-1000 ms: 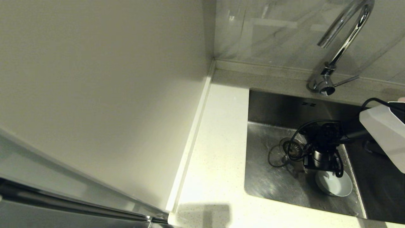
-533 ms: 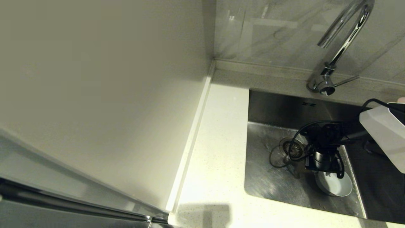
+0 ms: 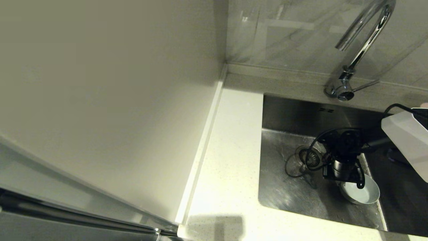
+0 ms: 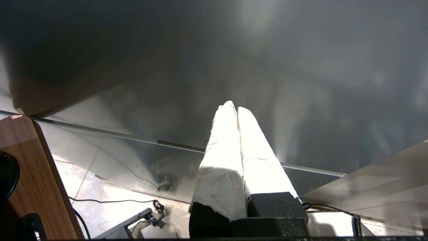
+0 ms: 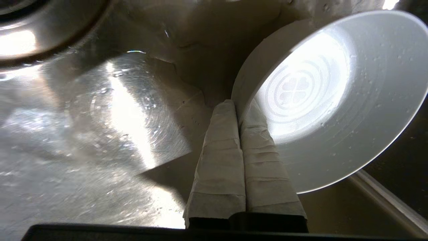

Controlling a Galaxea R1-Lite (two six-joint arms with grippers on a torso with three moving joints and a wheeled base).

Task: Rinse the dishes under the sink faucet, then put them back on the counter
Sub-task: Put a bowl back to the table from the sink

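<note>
A pale grey-blue bowl (image 3: 362,193) stands tilted on the floor of the sink (image 3: 284,190), near its front right corner. In the right wrist view the bowl (image 5: 334,93) shows water drops and a moulded clover mark inside. My right gripper (image 5: 239,106) is shut on the bowl's near rim, one finger inside and one outside. The chrome faucet (image 3: 364,43) rises behind the sink. The white speckled counter (image 3: 230,150) runs along the sink's left side. My left gripper (image 4: 234,107) is shut and holds nothing, low down beside a dark panel.
The round drain strainer (image 3: 309,156) lies just left of my right wrist. The faucet's side lever (image 3: 366,86) points right. A plain off-white panel (image 3: 110,100) walls the counter's left side. My right arm's white cover (image 3: 406,140) hangs over the sink's right edge.
My right gripper has gone from open to shut on the bowl's rim. The bowl has tipped up and shifted slightly to the right.
</note>
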